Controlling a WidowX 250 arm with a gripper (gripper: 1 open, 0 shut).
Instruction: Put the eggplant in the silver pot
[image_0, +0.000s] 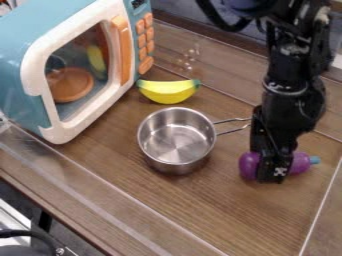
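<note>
The purple eggplant (254, 165) lies on the wooden table at the right, its teal stem cap (309, 160) pointing right. My black gripper (275, 168) points straight down right over the eggplant, jaws open, its fingers straddling the eggplant's middle and hiding part of it. Whether the fingers touch it I cannot tell. The silver pot (177, 137) stands empty to the left of the eggplant, its wire handle (233, 125) pointing right toward the gripper.
A yellow banana-like toy (167, 91) lies behind the pot. A teal and white toy microwave (74, 60) stands at the back left with its door closed. The table's front edge runs diagonally at the lower left.
</note>
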